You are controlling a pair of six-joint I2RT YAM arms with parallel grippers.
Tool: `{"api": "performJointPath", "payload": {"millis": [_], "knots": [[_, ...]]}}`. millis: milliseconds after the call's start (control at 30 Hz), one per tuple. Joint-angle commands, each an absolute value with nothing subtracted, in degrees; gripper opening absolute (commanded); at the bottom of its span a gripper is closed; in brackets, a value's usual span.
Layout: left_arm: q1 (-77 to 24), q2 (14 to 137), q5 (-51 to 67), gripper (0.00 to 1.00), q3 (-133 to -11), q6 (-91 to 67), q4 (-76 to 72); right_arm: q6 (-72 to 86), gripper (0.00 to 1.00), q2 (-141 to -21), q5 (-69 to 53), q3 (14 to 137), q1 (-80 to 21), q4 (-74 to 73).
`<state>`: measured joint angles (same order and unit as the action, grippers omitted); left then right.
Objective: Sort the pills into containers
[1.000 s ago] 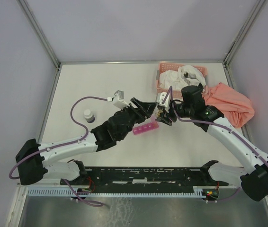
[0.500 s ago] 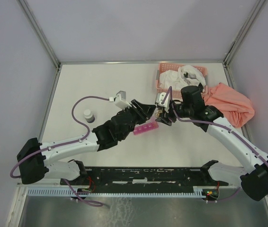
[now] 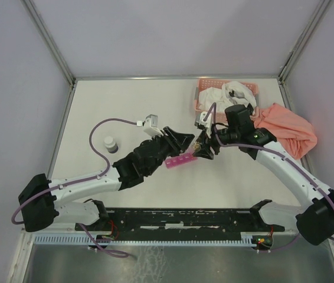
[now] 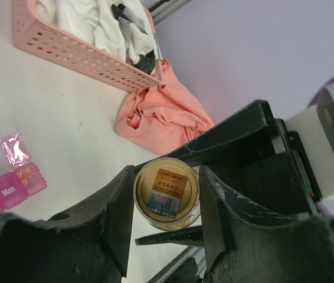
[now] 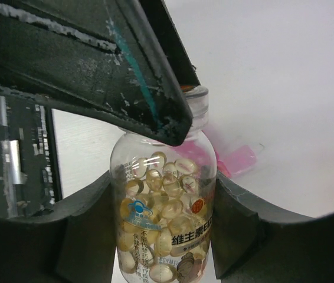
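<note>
A clear pill bottle (image 5: 166, 224) full of yellow softgels is held tilted above the table. My right gripper (image 5: 162, 188) is shut on its body; in the top view this gripper (image 3: 206, 147) is at mid table. My left gripper (image 4: 167, 190) closes on the bottle's gold-labelled cap end (image 4: 166, 190) from the other side, and shows in the top view (image 3: 188, 141). The magenta-pink pill organizer (image 3: 180, 160) lies just below both grippers. In the left wrist view its end lid (image 4: 13, 148) is open and that compartment (image 4: 28, 177) holds yellow pills.
A salmon lattice basket (image 3: 201, 94) with white cloth stands at the back right, with an orange cloth (image 3: 288, 130) beside it. A small bottle (image 3: 111, 144) stands at the left of the table. The metal frame edges the table.
My left gripper has closed on the bottle's cap end. My right gripper has tilted the bottle slightly toward it.
</note>
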<state>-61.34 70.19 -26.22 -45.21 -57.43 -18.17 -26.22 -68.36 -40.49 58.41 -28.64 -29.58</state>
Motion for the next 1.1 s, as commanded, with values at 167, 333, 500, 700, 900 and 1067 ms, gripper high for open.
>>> {"api": "performJointPath", "payload": {"millis": [167,333,500,700,900,1067], "knots": [[-53.7,65.3,8.0,0.15,-35.8,-42.7,-37.6,-3.4,0.03,-71.0,-66.6,60.4,-23.8,-15.7],[-50.5,66.0,17.4,0.14,-36.5,-37.2,-38.2,10.3,0.03,-73.8,-71.7,57.5,-23.8,-1.9],[-48.5,64.6,15.6,0.27,-34.9,-38.4,-41.0,9.5,0.03,-73.9,-71.0,57.7,-23.8,-3.4],[-48.3,58.7,7.6,0.83,-33.4,-40.2,-39.6,-4.5,0.03,-72.3,-67.0,60.9,-23.9,-16.7],[-48.3,51.2,1.0,0.99,-30.8,-39.0,-34.5,-15.6,0.03,-70.5,-62.2,63.1,-23.8,-25.9],[-48.3,42.6,-7.1,0.99,-23.2,-41.1,-35.5,-24.9,0.04,-67.1,-54.3,62.9,-24.2,-30.0]]}}
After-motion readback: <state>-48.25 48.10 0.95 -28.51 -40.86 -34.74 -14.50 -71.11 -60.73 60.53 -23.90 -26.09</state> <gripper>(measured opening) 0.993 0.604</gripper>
